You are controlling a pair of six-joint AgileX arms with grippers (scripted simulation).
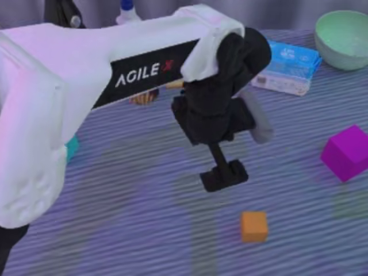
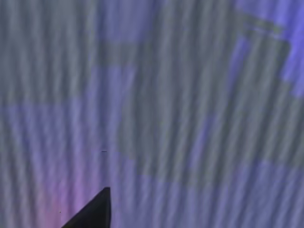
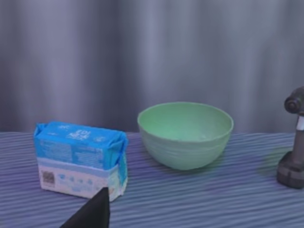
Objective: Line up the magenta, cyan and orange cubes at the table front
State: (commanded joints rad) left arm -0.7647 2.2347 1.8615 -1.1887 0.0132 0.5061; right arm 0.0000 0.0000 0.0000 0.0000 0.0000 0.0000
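Top view, left gripper: my left gripper [image 1: 224, 175] hangs over the middle of the table [image 1: 132, 230], pointing down, just behind the orange cube [image 1: 254, 225]. It carries nothing; whether the fingers are spread or closed I cannot tell from here.
Left wrist view: only ribbed cloth and a dark finger tip [image 2: 95, 211], so no cube lies under that camera.
Orange cube: smallest of the three, near the front edge, slightly right of centre, apart from everything else. I judge it light, rigid and matte, so not slippery. I would take it across two opposite flat side faces, low and centred. Being so small, it could tip or twist if pinched near an edge.
Magenta cube: [image 1: 347, 152] at the right side, well apart from the orange one, sitting turned at an angle to the table edge. Larger, so I expect it needs a wider opening, with the wrist turned to meet its faces squarely.
Cyan cube: [image 1: 72, 147] only a sliver shows at the left, mostly hidden behind my left arm's white link. I cannot judge how it sits.
Right arm: not seen from above; its wrist camera looks level across the back of the table at a blue tissue pack [image 3: 80, 159] and a green bowl [image 3: 185, 134].
Line so far: not yet formed, I judge.
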